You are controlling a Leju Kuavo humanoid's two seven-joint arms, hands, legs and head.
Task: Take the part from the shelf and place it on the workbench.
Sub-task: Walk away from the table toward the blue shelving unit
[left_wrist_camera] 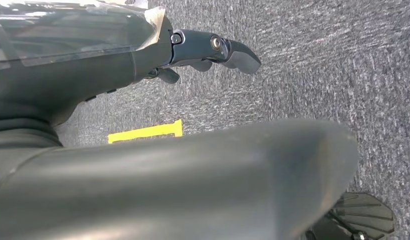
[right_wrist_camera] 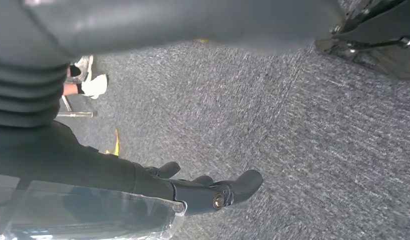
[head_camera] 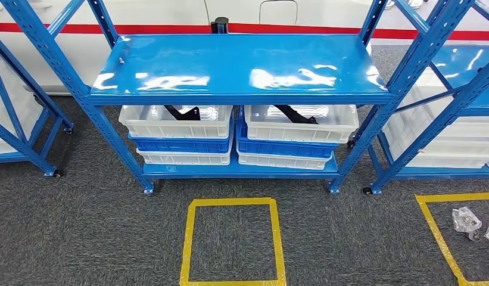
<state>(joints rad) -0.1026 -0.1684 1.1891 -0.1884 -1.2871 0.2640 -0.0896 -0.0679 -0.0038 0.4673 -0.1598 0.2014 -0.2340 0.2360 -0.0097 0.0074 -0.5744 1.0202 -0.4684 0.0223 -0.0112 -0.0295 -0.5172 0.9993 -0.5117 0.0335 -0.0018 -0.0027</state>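
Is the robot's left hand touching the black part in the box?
Apart. In the left wrist view the left hand hangs over bare carpet; the head view shows the part in its bin.

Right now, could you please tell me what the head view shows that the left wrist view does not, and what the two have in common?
Head view alone: the blue metal shelf rack, two white plastic bins on stacked blue and white bins on the lower shelf, each holding a black part, and crumpled clear plastic wrapping on the floor.

Left wrist view alone: the left hand, hanging over the floor with nothing in it.

Both: grey carpet and yellow floor tape.
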